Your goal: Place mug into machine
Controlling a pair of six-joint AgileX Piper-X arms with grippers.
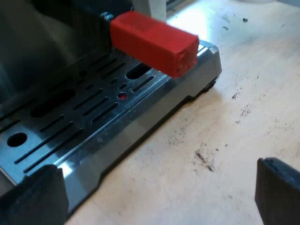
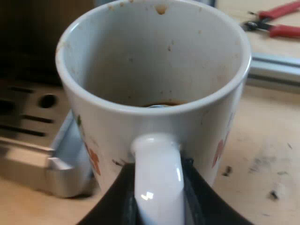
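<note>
Mug (image 2: 154,89), white and coffee-stained, clamped by its handle (image 2: 157,173) between the black fingers of the right pincer (image 2: 157,192). Stood upright, mouth up, just beside a corner of the drip tray (image 2: 63,171), above the table (image 2: 267,150), not yet on the grate. Judged as the carrying step; next called for a move across the tray's rim to a spot beneath the red handle end (image 1: 154,42) jutting from the espresso machine (image 1: 42,42), then a level set-down. Gripped from the handle side, wrist angled downward. Left pincer (image 1: 154,197) spread wide and empty, low over the table at the tray's edge. Red pliers (image 2: 281,23) well apart from the mug.
</note>
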